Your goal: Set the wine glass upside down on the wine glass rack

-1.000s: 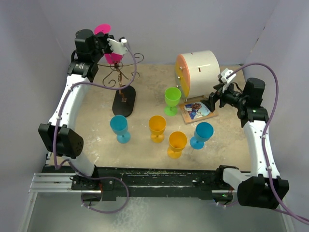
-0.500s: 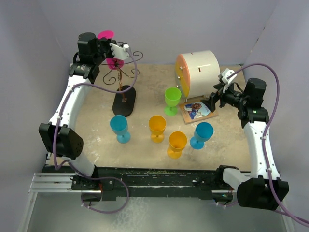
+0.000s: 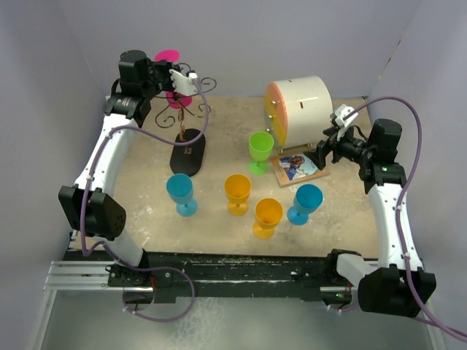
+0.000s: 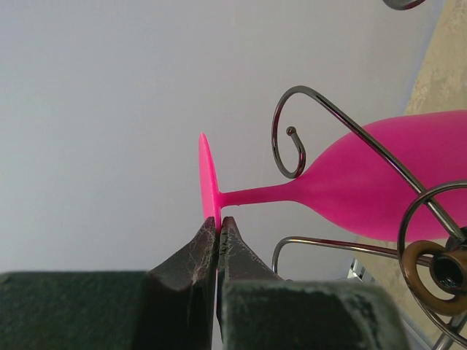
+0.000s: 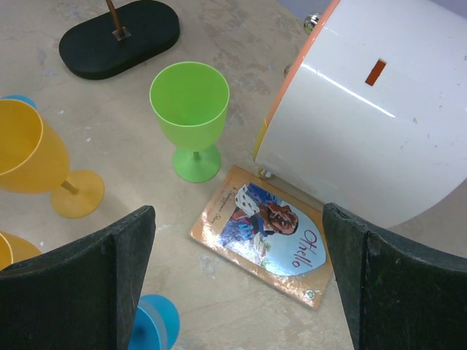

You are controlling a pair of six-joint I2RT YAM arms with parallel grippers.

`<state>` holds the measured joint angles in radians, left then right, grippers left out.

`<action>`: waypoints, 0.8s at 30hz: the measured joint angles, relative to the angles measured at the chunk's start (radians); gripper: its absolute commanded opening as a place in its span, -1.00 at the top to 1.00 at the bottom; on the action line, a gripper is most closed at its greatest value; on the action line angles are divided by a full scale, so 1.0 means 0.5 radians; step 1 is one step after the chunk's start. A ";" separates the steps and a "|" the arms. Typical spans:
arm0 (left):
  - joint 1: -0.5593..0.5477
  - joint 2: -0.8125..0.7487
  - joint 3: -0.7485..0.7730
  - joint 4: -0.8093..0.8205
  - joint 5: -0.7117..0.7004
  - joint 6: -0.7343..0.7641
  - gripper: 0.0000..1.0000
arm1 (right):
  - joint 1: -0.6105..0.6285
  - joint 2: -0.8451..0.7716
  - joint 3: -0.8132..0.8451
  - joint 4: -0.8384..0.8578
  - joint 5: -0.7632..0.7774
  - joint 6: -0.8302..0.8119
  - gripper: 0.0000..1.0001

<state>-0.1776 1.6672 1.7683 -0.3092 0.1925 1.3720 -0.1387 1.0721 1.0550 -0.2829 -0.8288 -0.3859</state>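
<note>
While one glass [image 4: 365, 186] is gripped, five goblets [image 3: 237, 191] stand.

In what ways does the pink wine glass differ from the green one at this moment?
The pink wine glass is upside down among the wire arms of the rack; the green wine glass stands upright on the table. The left gripper pinches the pink glass's foot; nothing touches the green glass. The two have different shapes.

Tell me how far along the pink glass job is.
Done: the pink wine glass is up off the table, foot up, at the wine glass rack. In hand: the left tool pinches its foot, stem among the wire curls. Left: seat it on an arm and let go.
</note>
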 measured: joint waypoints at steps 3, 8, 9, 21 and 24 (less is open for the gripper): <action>0.000 0.000 0.000 -0.003 0.034 0.003 1.00 | 0.000 0.000 0.000 0.000 0.000 0.000 -0.97; -0.002 0.000 0.000 -0.018 0.082 0.004 1.00 | 0.000 0.000 0.000 0.000 0.000 0.000 -0.98; -0.002 0.000 0.000 -0.021 0.089 0.003 1.00 | 0.000 0.000 0.000 0.000 0.000 0.000 -0.98; -0.014 0.000 -0.001 -0.011 0.156 0.003 1.00 | 0.000 0.005 -0.001 0.002 0.002 0.000 -0.97; -0.018 0.001 -0.025 0.005 0.179 0.018 1.00 | 0.000 0.006 -0.002 0.002 0.002 0.000 -0.97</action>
<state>-0.1864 1.6676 1.7557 -0.3065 0.2821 1.3811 -0.1387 1.0752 1.0542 -0.2817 -0.8280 -0.3859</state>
